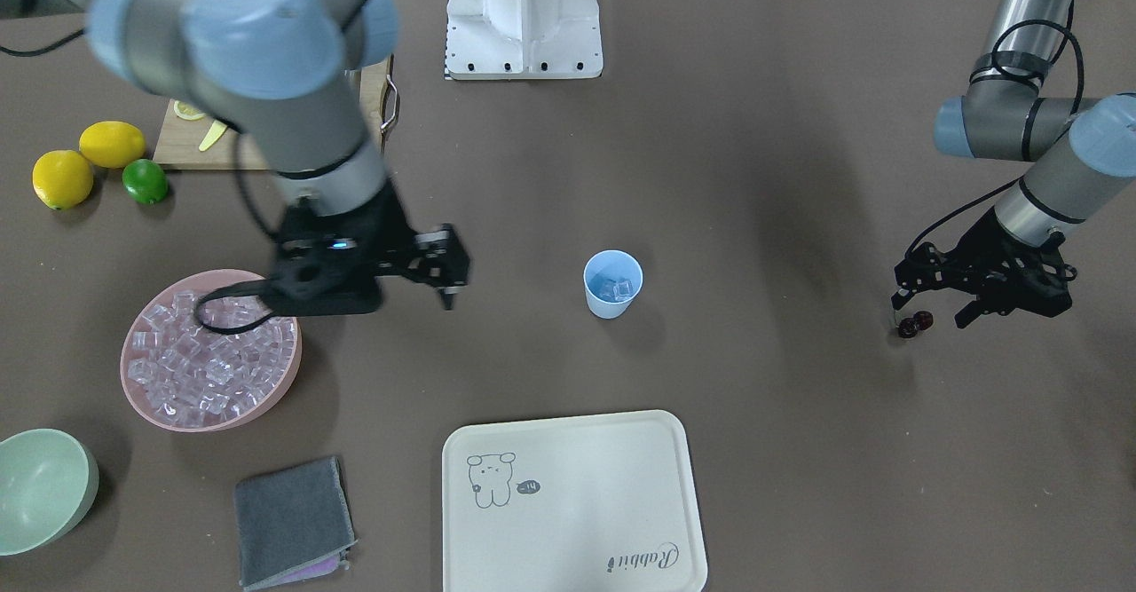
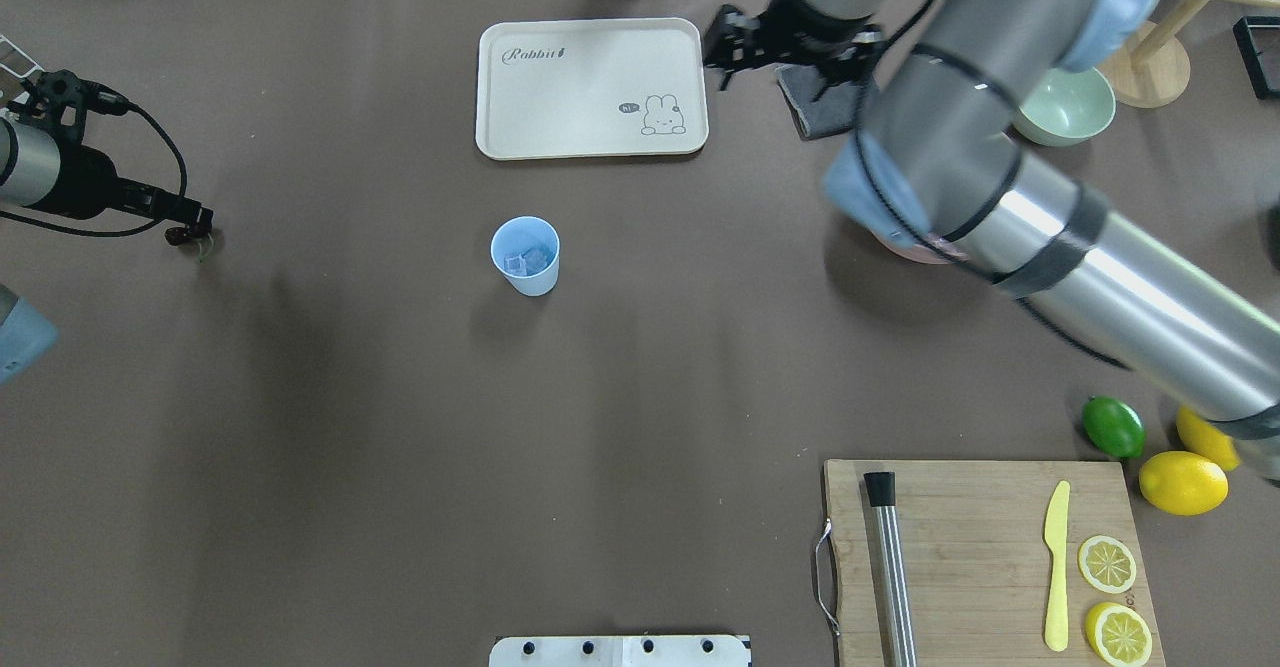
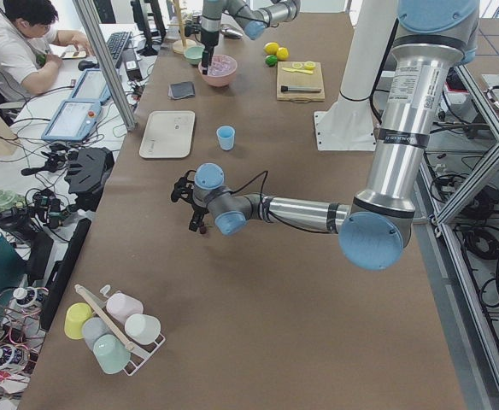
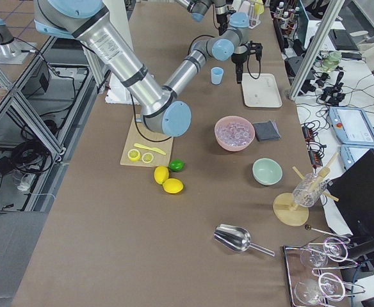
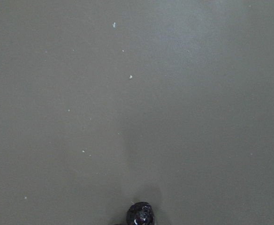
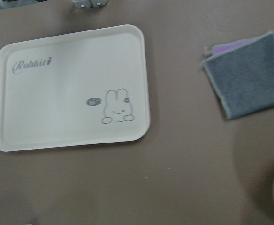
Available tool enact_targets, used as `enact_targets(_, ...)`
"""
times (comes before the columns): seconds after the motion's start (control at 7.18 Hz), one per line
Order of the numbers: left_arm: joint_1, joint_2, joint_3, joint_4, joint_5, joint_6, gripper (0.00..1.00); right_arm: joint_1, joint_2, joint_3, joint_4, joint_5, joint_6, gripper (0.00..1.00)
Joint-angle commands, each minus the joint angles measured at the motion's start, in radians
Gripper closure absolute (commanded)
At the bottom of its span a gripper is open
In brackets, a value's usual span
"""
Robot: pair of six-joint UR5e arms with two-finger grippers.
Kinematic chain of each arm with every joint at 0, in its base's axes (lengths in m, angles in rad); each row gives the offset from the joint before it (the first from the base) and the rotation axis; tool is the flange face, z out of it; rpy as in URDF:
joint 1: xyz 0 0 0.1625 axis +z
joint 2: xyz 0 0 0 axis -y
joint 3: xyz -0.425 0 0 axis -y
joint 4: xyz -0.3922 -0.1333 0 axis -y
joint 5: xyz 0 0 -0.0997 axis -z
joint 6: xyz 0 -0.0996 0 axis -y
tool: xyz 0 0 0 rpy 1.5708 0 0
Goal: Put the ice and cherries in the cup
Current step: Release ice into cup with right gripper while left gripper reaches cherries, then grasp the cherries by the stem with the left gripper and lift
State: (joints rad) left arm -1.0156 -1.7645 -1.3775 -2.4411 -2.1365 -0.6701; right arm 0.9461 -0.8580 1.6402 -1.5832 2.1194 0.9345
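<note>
Left gripper [image 1: 930, 312] spread wide, low around cherries [image 1: 915, 323]; pair side by side, on robot's left. Right gripper [image 1: 448, 290] beside pink bowl [image 1: 124, 379]; open. Cup [image 1: 612, 301] upright mid-table, ice [image 1: 614, 288] inside. Brown matte table [image 1: 799, 175]; operators' desk [image 3: 14, 166] along far edge.

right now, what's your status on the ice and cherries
Left gripper open at cherries. Right gripper near pink bowl, open. Some ice in cup. Nothing between cherries and cup.
</note>
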Motion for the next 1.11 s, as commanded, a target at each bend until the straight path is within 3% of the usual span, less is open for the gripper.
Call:
enact_targets(0.0,0.006,-0.012,0.044,-0.003,0.010,-0.014,0.02,0.255,-0.233,0.053,-0.011,0.156,-0.402,0.01)
enact_targets(0.14,0.006,-0.010,0.064,-0.001,0.016,-0.012,0.02,0.372,-0.345,0.052,-0.005,0.269,-0.603,0.01)
enact_targets(0.28,0.008,-0.016,0.070,0.004,0.030,-0.014,0.02,0.469,-0.428,0.062,-0.006,0.318,-0.741,0.01)
enact_targets(0.56,0.026,-0.019,0.072,0.013,0.030,-0.017,0.02,0.570,-0.547,0.059,-0.009,0.329,-0.985,0.01)
enact_targets(0.84,0.034,-0.032,0.081,0.011,0.030,-0.025,0.03,0.605,-0.601,0.066,-0.003,0.369,-1.040,0.01)
enact_targets(0.97,0.034,-0.032,0.081,0.011,0.030,-0.032,0.22,0.605,-0.599,0.067,-0.001,0.370,-1.040,0.01)
